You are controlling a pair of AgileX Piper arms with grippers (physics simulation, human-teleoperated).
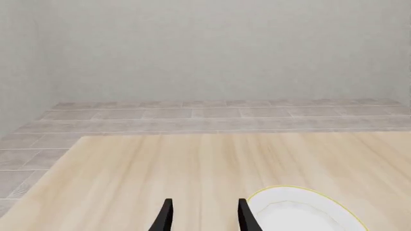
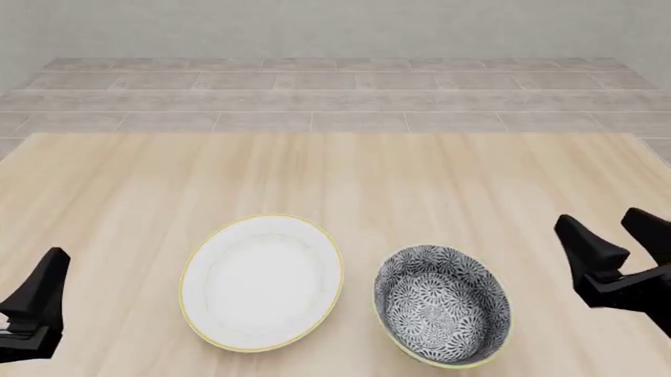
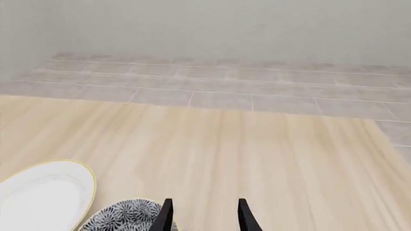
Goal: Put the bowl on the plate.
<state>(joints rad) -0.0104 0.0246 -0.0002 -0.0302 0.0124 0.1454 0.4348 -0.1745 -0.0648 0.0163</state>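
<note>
The plate (image 2: 262,283), plain white with a thin yellow rim, lies on the table near its front edge. Just to its right stands the bowl (image 2: 442,305), floral grey-black inside, a small gap apart from it. My right gripper (image 2: 617,234) hovers to the right of the bowl, open and empty. My left gripper (image 2: 47,275) is at the far left, well away from the plate. In the left wrist view the left gripper (image 1: 205,216) is open, with the plate (image 1: 301,214) beside it. The right wrist view shows the right gripper (image 3: 204,215) open, the bowl (image 3: 125,219) and the plate (image 3: 45,195).
The light wooden table (image 2: 335,173) stretches away bare behind the two dishes. Beyond its far edge lie a grey tiled floor (image 2: 335,102) and a pale wall.
</note>
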